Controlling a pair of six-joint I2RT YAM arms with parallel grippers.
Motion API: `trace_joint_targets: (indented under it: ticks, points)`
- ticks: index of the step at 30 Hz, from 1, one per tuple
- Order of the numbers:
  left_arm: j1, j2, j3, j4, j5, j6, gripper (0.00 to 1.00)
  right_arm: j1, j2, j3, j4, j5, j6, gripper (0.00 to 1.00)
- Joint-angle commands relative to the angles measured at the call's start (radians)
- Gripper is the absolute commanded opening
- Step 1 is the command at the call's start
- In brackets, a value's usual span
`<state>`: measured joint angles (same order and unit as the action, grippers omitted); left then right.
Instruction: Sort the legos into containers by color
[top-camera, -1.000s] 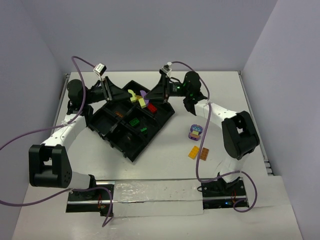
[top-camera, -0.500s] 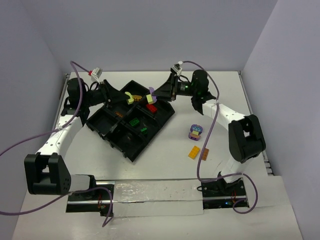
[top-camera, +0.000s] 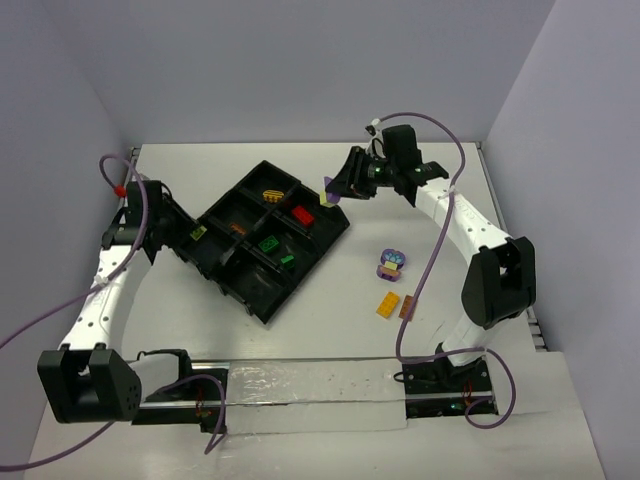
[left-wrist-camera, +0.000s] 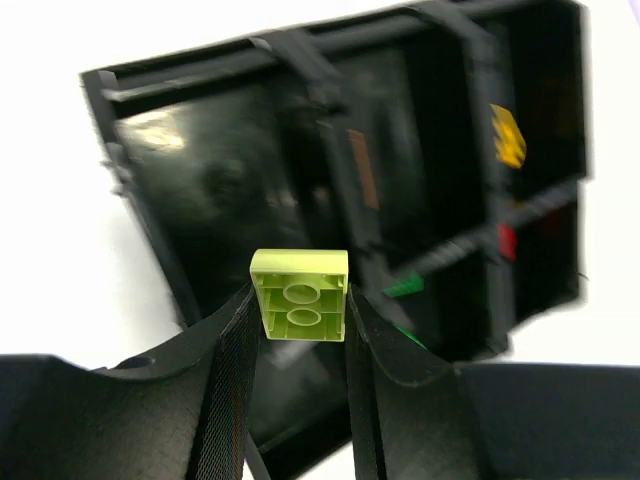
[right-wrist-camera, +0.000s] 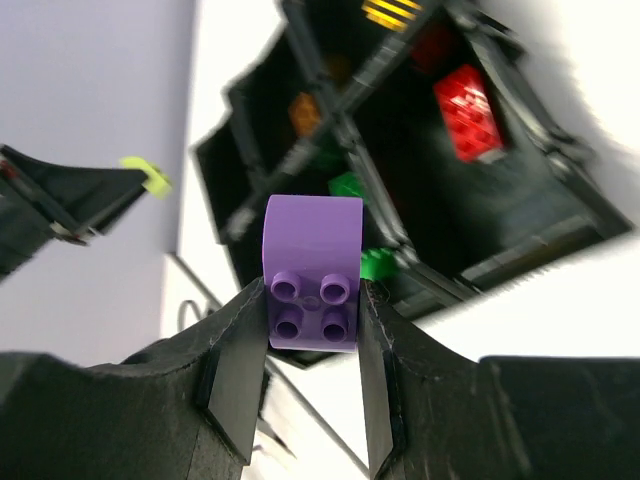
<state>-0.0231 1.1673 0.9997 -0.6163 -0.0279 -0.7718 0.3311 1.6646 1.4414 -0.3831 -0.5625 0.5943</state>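
Left gripper (top-camera: 198, 233) clamped on lime brick (left-wrist-camera: 298, 296) at tray's (top-camera: 262, 310) left edge | right gripper (top-camera: 328, 196) pinching rounded purple piece (right-wrist-camera: 312, 262) off its far corner | orange brick (top-camera: 387, 305), purple-pink piece (top-camera: 390, 264) loose on table (top-camera: 330, 340) | cable (top-camera: 412, 285) partly hides brown brick (top-camera: 409, 310)

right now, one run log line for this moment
left tool: shut on lime lego | right tool: shut on purple lego | outside tray: purple piece, orange brick, brown brick
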Motion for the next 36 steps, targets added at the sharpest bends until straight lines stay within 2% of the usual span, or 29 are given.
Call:
trace_joint_targets:
  ticks: [1,16,20,29,30,32,33,34,36]
  points:
    - [0.003,0.085,0.007,-0.001,-0.149,0.015,0.00,0.009,-0.028,0.022,-0.087,0.081,-0.069,0.00]
    - [0.003,0.270,-0.026,0.145,-0.094,0.003,0.00,0.061,-0.081,-0.002,-0.130,0.233,-0.123,0.00]
    - [0.003,0.330,0.010,0.139,-0.096,0.006,0.00,0.062,-0.094,-0.004,-0.138,0.300,-0.148,0.00]
    - [0.002,0.390,0.036,0.118,-0.060,-0.009,0.01,0.060,-0.072,0.004,-0.168,0.334,-0.166,0.00]
    - [0.003,0.391,0.037,0.115,-0.060,-0.011,0.05,0.062,-0.072,0.004,-0.168,0.334,-0.168,0.00]
    - [0.003,0.391,0.041,0.102,-0.062,-0.021,0.28,0.062,-0.071,0.004,-0.174,0.341,-0.179,0.00]
    - [0.003,0.392,0.046,0.094,-0.065,-0.024,0.51,0.062,-0.070,0.004,-0.178,0.346,-0.183,0.00]
    - [0.002,0.393,0.053,0.083,-0.070,-0.029,0.80,0.062,-0.069,0.003,-0.182,0.349,-0.188,0.00]
    - [0.002,0.396,0.082,0.050,-0.079,-0.032,0.95,0.061,-0.069,0.000,-0.184,0.353,-0.195,0.00]
